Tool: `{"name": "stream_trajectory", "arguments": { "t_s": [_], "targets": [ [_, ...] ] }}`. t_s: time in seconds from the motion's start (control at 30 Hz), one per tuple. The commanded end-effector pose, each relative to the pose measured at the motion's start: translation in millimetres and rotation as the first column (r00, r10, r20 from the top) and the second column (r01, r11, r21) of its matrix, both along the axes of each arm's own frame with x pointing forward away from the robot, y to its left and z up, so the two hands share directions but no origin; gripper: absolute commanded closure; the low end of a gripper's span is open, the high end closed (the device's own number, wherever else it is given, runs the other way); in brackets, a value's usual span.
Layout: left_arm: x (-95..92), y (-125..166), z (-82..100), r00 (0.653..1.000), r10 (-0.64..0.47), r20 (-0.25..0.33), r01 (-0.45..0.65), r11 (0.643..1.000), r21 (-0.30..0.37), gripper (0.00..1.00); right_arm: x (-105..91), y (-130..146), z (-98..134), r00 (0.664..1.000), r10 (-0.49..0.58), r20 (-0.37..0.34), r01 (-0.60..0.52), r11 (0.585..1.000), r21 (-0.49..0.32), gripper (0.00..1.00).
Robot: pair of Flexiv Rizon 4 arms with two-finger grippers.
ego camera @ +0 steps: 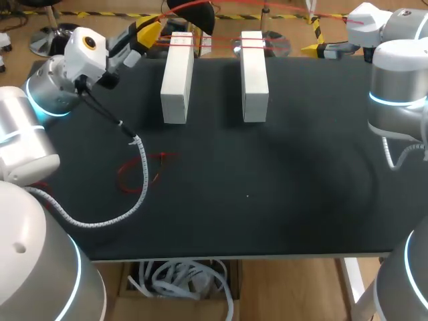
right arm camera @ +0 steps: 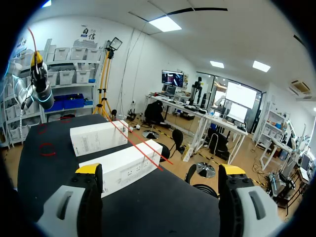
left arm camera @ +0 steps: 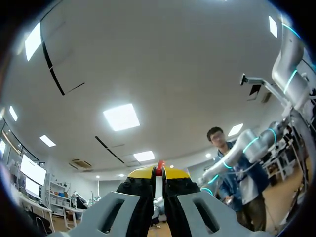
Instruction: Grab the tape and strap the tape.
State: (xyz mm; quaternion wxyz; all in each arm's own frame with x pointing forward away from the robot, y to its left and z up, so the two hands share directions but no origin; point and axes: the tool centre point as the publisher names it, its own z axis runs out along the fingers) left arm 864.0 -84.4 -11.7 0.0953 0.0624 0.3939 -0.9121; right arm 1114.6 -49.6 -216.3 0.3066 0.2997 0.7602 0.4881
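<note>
Our left gripper (ego camera: 150, 30) is raised just left of the far end of the left white box (ego camera: 177, 80). In its wrist view it points up at the ceiling, and its yellow tips are pressed together on a strand of the red tape (right arm camera: 138, 143). From that grip the tape rises and runs on to the right above the white boxes.

Loose red loops (ego camera: 144, 170) lie flat on the black table (ego camera: 267, 200), on the near side of the left white box and a little left of it. Our left arm's white spiral cable (ego camera: 140, 194) crosses over them.

The right white box (ego camera: 254, 77) lies parallel to the left white box on its right, apart from it. Separate red strands lie across the far ends of both boxes.

Our right gripper (right arm camera: 159, 170) is well right of the left white box, past the right box by the table's far edge. Its fingers are spread wide with nothing between them, and both boxes lie ahead of it in its wrist view.
</note>
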Motion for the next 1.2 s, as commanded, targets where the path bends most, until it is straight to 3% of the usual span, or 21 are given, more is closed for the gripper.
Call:
{"name": "stream_trajectory", "arguments": {
  "t_s": [0.03,1.0,1.2],
  "targets": [
    [-5.1,0.5,1.7,1.000,0.008,-0.006,-0.008,1.000,0.003,1.00,0.1,-0.1,0.0,1.000,0.000,0.000,0.000,1.000,0.000,0.00],
    [-5.1,0.5,1.7,1.000,0.008,-0.006,-0.008,1.000,0.003,1.00,0.1,-0.1,0.0,1.000,0.000,0.000,0.000,1.000,0.000,0.00],
    [-5.1,0.5,1.7,1.000,0.008,-0.006,-0.008,1.000,0.003,1.00,-18.8,-8.7,4.7,0.999,-0.042,-0.008,0.043,0.994,0.100,0.00]
  ]
}}
